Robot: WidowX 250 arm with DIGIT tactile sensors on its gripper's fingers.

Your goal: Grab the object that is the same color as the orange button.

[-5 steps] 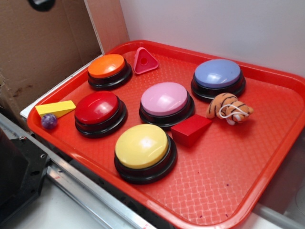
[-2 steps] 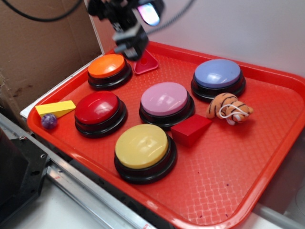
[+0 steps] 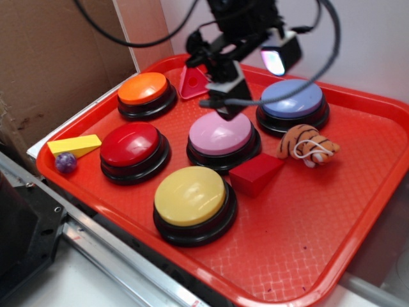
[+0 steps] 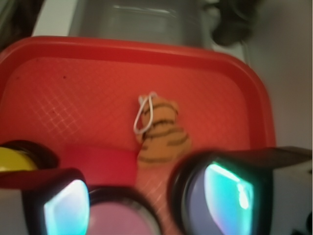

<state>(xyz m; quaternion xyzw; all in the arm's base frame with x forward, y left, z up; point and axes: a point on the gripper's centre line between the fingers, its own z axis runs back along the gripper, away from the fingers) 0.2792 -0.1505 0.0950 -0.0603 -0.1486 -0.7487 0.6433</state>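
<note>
red tray [image 3: 332,211] filling most of the exterior view, with a cardboard wall [image 3: 57,57] at its left and a metal rail [image 3: 108,249] along the near edge. five domed buttons on black bases on it: yellow button [image 3: 190,196] nearest, red button [image 3: 131,144] at left, pink button [image 3: 222,133] in the middle, blue button [image 3: 293,98] at the far right, orange button [image 3: 142,88] at the far left. black arm and cables coming down from the top, gripper [image 3: 223,102] hanging over the far edge of the pink button, between that and the blue one; fingers [image 4: 61,203] blurred at the bottom of the wrist view, well apart, nothing between them, so open. red wedge [image 3: 255,173] just beside the pink button's near right side. tiger [image 3: 307,146] lying on the tray just in front of the blue button, right of the pink one, white string loop on top; in the wrist view tiger [image 4: 159,132] ahead of the fingers, untouched. yellow wedge [image 3: 75,146] on the left rim, small purple ball [image 3: 65,162] touching it. pink triangle [image 3: 195,82] right of the orange button, partly behind the arm.
</note>
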